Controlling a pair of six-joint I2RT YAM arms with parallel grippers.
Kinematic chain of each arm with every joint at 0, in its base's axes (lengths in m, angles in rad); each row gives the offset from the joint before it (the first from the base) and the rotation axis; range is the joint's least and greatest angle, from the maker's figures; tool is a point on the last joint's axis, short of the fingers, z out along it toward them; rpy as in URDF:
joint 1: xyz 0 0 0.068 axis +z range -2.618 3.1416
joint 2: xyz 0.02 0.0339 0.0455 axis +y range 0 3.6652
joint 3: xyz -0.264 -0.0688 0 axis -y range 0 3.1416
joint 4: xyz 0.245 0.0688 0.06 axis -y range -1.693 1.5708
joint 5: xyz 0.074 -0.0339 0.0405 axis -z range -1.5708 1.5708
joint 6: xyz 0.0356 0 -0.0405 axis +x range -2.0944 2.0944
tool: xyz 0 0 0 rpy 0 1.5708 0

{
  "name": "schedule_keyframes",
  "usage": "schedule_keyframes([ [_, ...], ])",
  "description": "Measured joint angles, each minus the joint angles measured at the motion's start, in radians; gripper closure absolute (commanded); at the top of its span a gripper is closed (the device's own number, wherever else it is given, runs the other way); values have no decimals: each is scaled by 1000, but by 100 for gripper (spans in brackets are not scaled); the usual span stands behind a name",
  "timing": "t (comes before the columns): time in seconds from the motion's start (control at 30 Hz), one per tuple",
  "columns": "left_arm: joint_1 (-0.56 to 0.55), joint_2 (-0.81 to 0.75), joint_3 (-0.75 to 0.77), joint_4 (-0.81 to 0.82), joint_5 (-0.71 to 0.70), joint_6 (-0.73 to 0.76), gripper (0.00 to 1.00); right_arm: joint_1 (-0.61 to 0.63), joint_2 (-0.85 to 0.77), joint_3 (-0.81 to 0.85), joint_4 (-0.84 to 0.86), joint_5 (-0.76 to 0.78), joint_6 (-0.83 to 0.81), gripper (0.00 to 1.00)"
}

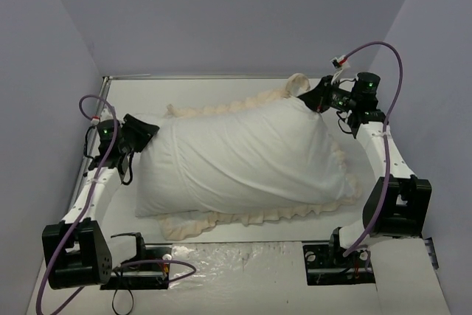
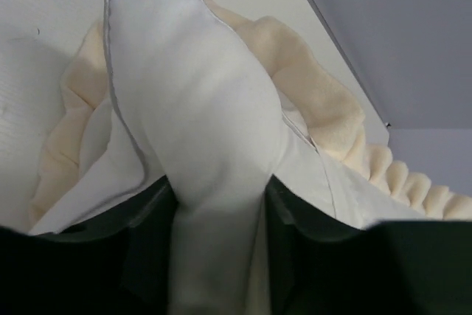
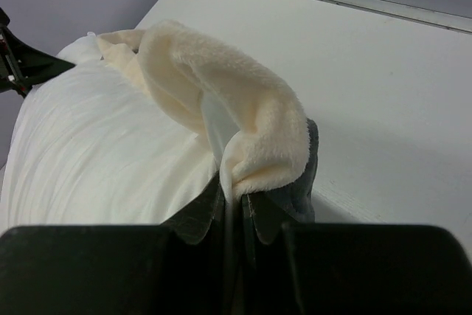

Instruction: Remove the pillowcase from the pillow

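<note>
The pillowcase [image 1: 258,153] still covers most of the pillow [image 1: 153,171]. Its white face is up and its cream ruffled frill [image 1: 243,219] runs along both long edges. It stretches between the two sets of fingers across the middle of the counter [image 1: 221,90].

The right fingers [image 1: 318,99] are clenched on the case's corner. In the right wrist view the frill [image 3: 243,108] loops up out of the narrow gap between them and folds back over the tips. A bit of the dark grey fuzzy face [image 3: 306,175] shows just beside the outer finger. Beyond these fingers the white cloth [image 3: 103,153] bulges away, drawn into fine ridges that run toward the grip.

At the opposite end a bare, plump white part shows with no frill on it. It appears to be the pillow sticking out past the case's edge. The left fingers [image 1: 147,134] are closed on this end. In the left wrist view a rounded white corner [image 2: 199,130] with a thin grey seam fills the space between the two dark fingers [image 2: 144,226] and rises beyond them. Flatter white layers [image 2: 96,175] lie on either side of it. The frill [image 2: 324,108] curls around behind it, on the counter [image 2: 44,5].
</note>
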Motion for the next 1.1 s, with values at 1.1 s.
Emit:
schedule_keyframes([
  [1.1, 196, -188, 3, -64, 180, -18, 98, -301, -199, -152, -91, 48, -113, 100],
])
